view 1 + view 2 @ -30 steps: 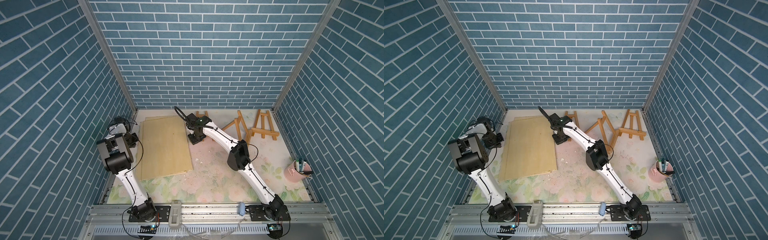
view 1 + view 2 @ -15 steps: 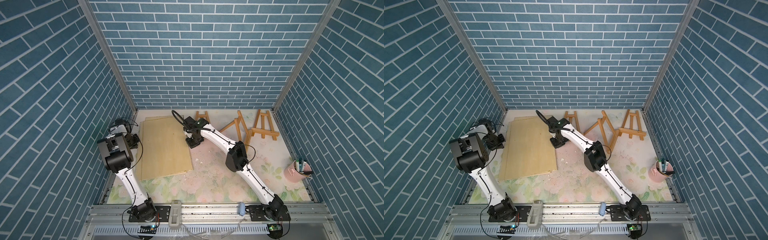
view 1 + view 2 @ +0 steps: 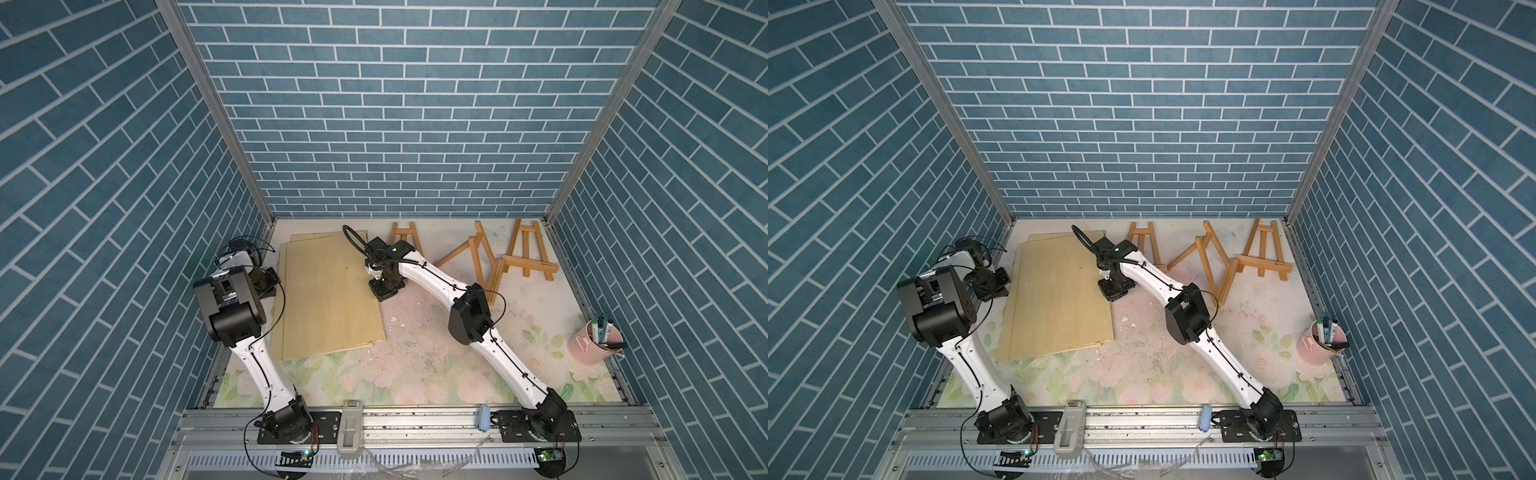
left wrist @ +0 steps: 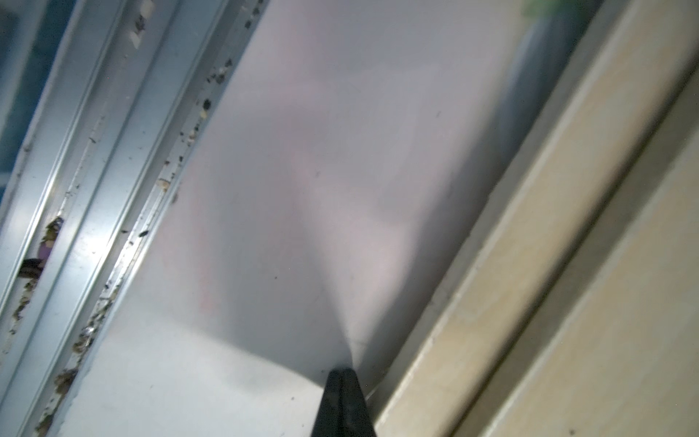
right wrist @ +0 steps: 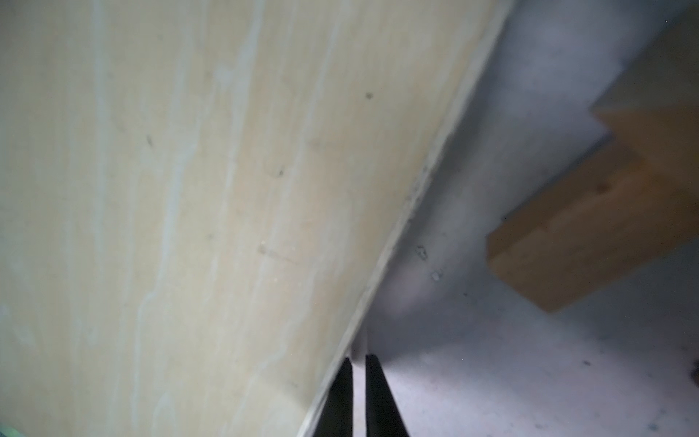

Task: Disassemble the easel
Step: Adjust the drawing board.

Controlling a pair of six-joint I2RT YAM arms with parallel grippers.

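One thing has moved most in the last second: your right gripper (image 3: 383, 289) has slid a little toward the left of the frame, away from the easels and down onto the right edge of the stacked plywood boards (image 3: 328, 291). Its jaws are almost closed, with a thin slit between them and nothing in it; the right wrist view shows the tips right at the board's edge, with bare table (image 3: 415, 374) showing through the slit. Your left gripper (image 4: 342, 374) has shifted slightly toward the boards: it sits clenched and empty at the left side of the boards, tips on the mat just beside their edge. All three easels are untouched in the upper right of both top views: the nearest easel (image 3: 405, 231) stands just behind the right wrist, the tipped easel (image 3: 478, 257) sits further right, and the ledge easel (image 3: 530, 266) is close to the right wall. For the task, I judge this as no progress. You are drifting off the easels toward the boards, every joint looks assembled, and you will need to reopen the pincer and come back right before any grasp.
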